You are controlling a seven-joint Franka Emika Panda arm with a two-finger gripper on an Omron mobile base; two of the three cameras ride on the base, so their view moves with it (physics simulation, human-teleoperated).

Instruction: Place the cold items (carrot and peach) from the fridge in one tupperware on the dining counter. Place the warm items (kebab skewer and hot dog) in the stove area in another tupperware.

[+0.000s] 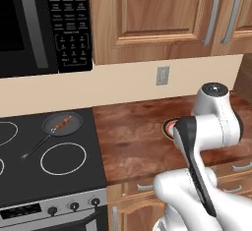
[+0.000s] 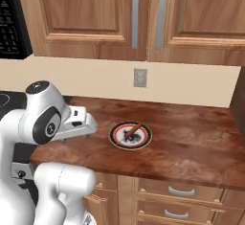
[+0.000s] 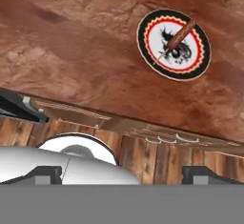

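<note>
Counter (image 2: pixel 191 138) — hot dog (image 2: pixel 132 129) on plate (image 2: pixel 119 140); left view — skewer (image 1: pixel 62 123) in pan (image 1: pixel 51 129)

Left base view: behind arm's left shoulder, facing forward and down over stove (image 1: pixel 49 161) and wooden counter (image 1: pixel 133 136). Right base view: behind arm's right, same counter (image 2: pixel 191 138), with plate (image 2: pixel 130 135) mid-frame. Hand view: nearer, looking steeply down on counter edge and plate (image 3: pixel 174 44). All three share the counter; plate's rim (image 1: pixel 170 127) peeks past the arm in left view.
</note>
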